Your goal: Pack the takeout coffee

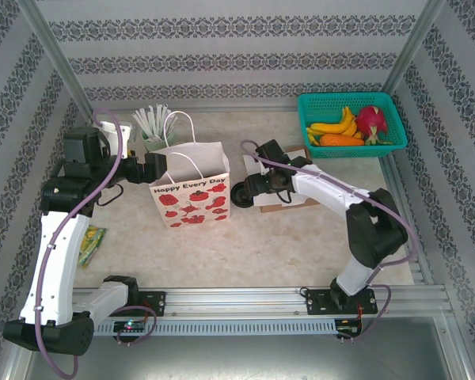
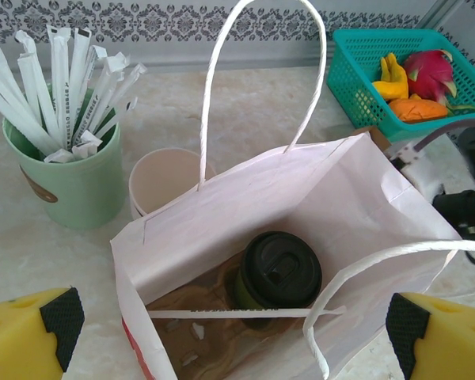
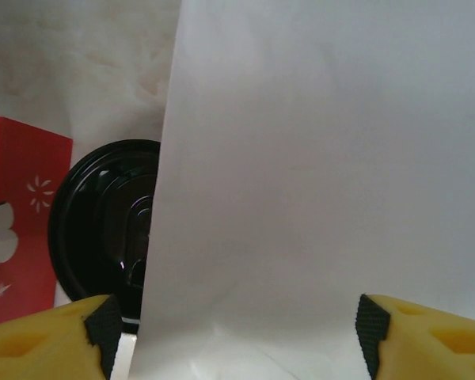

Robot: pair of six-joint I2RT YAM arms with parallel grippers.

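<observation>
Takeout coffee (image 2: 279, 273) bagged, below left end effector (image 2: 233, 318)

takeout coffee (image 2: 279, 273): I mostly get the lid; cup body under it, base crossed by a paper strip.
black lid (image 3: 103, 229): right part behind something white; can't tell if it's the coffee's.
cream cup (image 2: 162, 178): lower part behind the bag rim.
basket (image 2: 356, 87): cut by the right edge.
left gripper (image 2: 236, 318): fingers (image 2: 32, 336) cut by the bottom edge.
right gripper (image 3: 237, 326): fingers (image 3: 427, 336) cut likewise.
green packet (image 1: 91, 244): partly under my left arm, too small to identify.
</observation>
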